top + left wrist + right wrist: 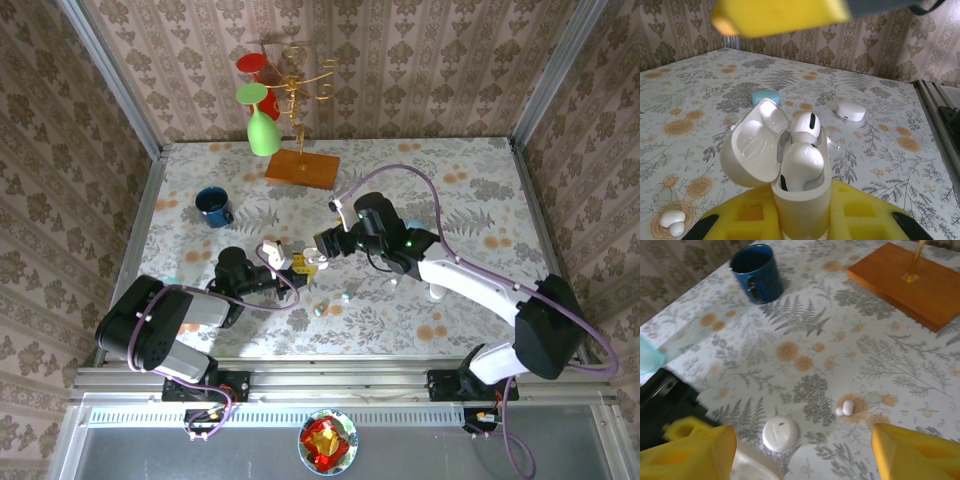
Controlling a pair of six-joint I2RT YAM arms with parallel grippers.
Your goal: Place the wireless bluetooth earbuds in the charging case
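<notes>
The white charging case (pixel 800 205) stands upright with its lid (pixel 747 150) swung open to the left. My left gripper (pixel 802 222) is shut on its lower body between yellow pads (pixel 867 212). Two glossy white earbuds (pixel 801 165) sit in its wells. My right gripper (pixel 802 442) is open just above the case, with nothing between its yellow fingertips (pixel 695 450). In the top view the case (pixel 270 249), the left gripper (pixel 281 259) and the right gripper (pixel 313 258) meet at the table's middle. A loose earbud (pixel 846 407) lies on the tablecloth.
A closed white case (pixel 781 434) lies beside the held one. Another white case (pixel 850 111) and a pale teal one (pixel 765 95) lie farther off. A blue mug (pixel 213 206) and a wooden-based stand (pixel 302 166) with hanging glasses stand at the back. Small buds (pixel 320 310) lie nearer the front.
</notes>
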